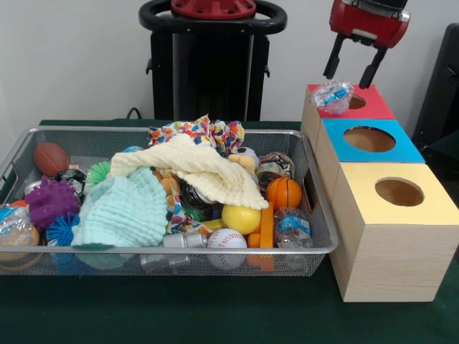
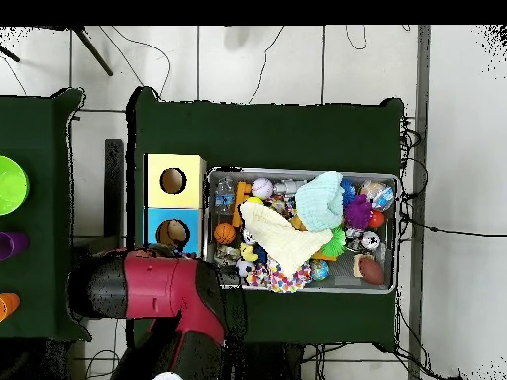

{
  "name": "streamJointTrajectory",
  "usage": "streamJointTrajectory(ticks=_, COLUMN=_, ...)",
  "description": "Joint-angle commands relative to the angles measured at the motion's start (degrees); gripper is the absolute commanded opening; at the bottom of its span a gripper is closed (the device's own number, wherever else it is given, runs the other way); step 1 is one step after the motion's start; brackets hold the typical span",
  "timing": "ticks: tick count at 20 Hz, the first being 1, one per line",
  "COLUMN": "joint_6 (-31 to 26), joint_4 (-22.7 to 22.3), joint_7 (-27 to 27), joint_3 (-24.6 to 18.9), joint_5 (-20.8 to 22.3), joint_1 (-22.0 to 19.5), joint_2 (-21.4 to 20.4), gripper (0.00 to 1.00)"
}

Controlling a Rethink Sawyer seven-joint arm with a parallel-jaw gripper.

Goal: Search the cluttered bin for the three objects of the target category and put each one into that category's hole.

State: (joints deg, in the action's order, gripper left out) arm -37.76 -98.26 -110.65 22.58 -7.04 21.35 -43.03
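My gripper (image 1: 353,66) hangs open and empty over the red-topped box (image 1: 376,109) at the right. A small clear bottle with a blue label (image 1: 332,95) lies on that box's top, just left of its hole (image 1: 356,102), a little below the fingertips and apart from them. A second bottle (image 1: 292,228) lies in the front right corner of the silver wire-mesh bin (image 1: 179,249). A third (image 1: 13,218) lies at the bin's left end. In the overhead view the arm (image 2: 168,287) hides the gripper and the red box; the bin (image 2: 302,172) shows there.
A blue-topped box (image 1: 401,147) and a yellow-topped box (image 1: 430,204) stand in a row in front of the red one. The bin holds a cream cloth (image 1: 201,168), a mint cloth (image 1: 125,211), an orange ball (image 1: 284,192), a baseball (image 1: 226,239), a purple spiky ball (image 1: 50,201) and a metal can (image 1: 272,168).
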Motion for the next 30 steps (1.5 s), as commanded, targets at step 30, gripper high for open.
streamJointTrajectory(ticks=30, joint_6=-0.9, joint_4=-14.9, joint_7=-9.1, joint_3=-0.7, joint_5=-1.1, joint_1=-0.8, joint_2=-5.6, gripper=1.0)
